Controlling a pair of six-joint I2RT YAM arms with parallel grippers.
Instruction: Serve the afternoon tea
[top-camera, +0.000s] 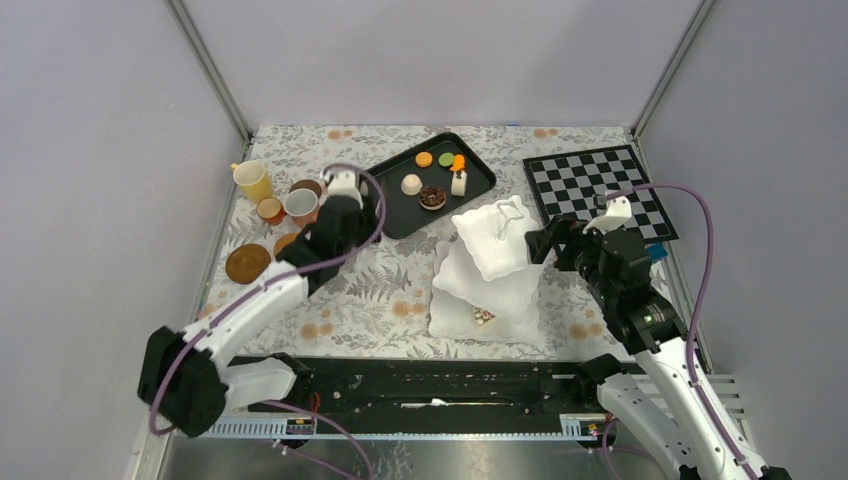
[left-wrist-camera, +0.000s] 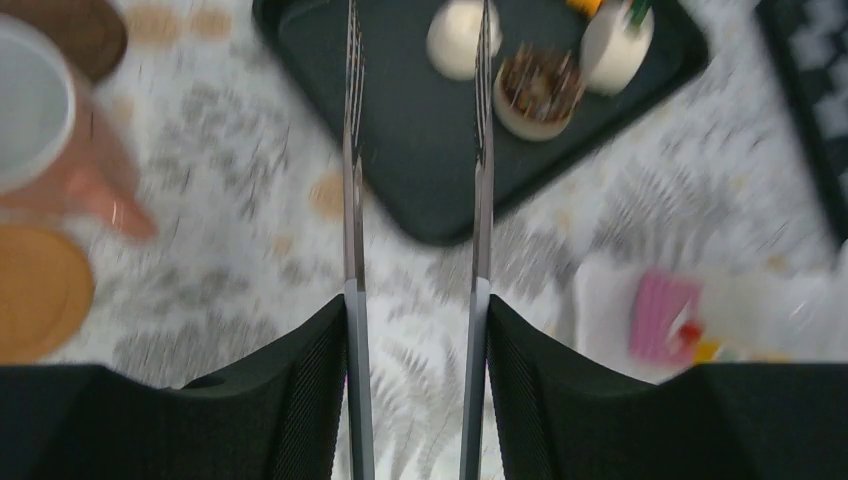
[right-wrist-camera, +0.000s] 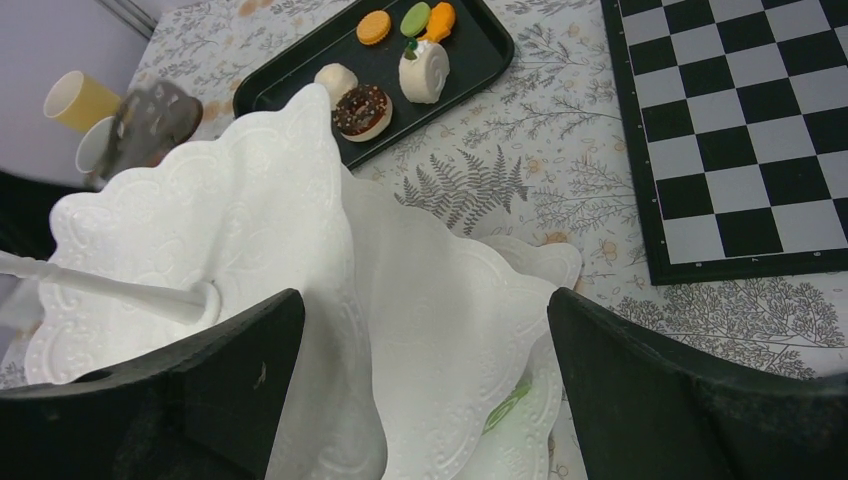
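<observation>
stand (right-wrist-camera: 200, 230): white, wavy-edged tiers | right gripper (right-wrist-camera: 425, 300): jaws wide apart, stand between | tray (right-wrist-camera: 475, 55): black, behind stand, holds doughnut (right-wrist-camera: 362, 110), white roll (right-wrist-camera: 423, 72), orange macaron (right-wrist-camera: 374, 27), green macaron (right-wrist-camera: 415, 18) | checkerboard (right-wrist-camera: 740, 130): right of stand | yellow cup (right-wrist-camera: 75, 100): behind stand, left

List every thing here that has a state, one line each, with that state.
left gripper, part open around the silver tongs
silver tongs, open, gripping nothing
right gripper, open
three-tier stand, upright, top tier bare
black tray, holding cakes
yellow cup, upright, empty
brown saucer, bare
</observation>
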